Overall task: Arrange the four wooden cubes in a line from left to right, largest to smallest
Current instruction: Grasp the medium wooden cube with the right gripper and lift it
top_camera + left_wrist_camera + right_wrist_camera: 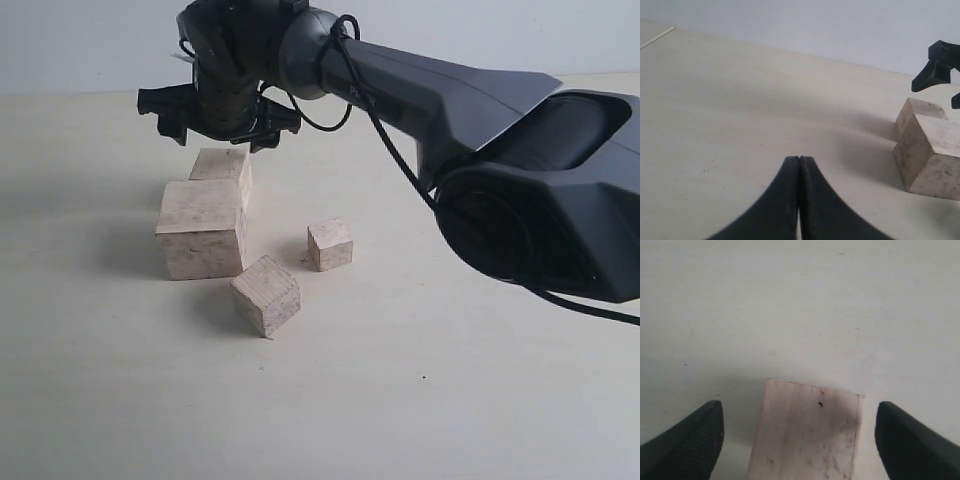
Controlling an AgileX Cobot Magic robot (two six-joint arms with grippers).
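Pale, speckled wood is seen in all four cubes, which are spread over the left half of a cream table (450, 400). In the left wrist view the left gripper (799, 165) is shown with its fingers pressed together on nothing, high over bare table and well apart from the cubes. Farthest left, the largest cube (200, 230) is set flat on the table. Just behind it the rear cube (222, 165) is placed; whether the two touch cannot be told. Above this rear cube the right gripper (220, 135) is held pointing down, its fingers spread wider than the cube, so that a gap is left on each side in the right wrist view. Nearer the camera and slightly to the right, the front cube (265, 295) is turned at an angle. Farther right, the smallest cube (330, 245) is found standing alone. On the right, the view is filled by the dark right arm (540, 190).
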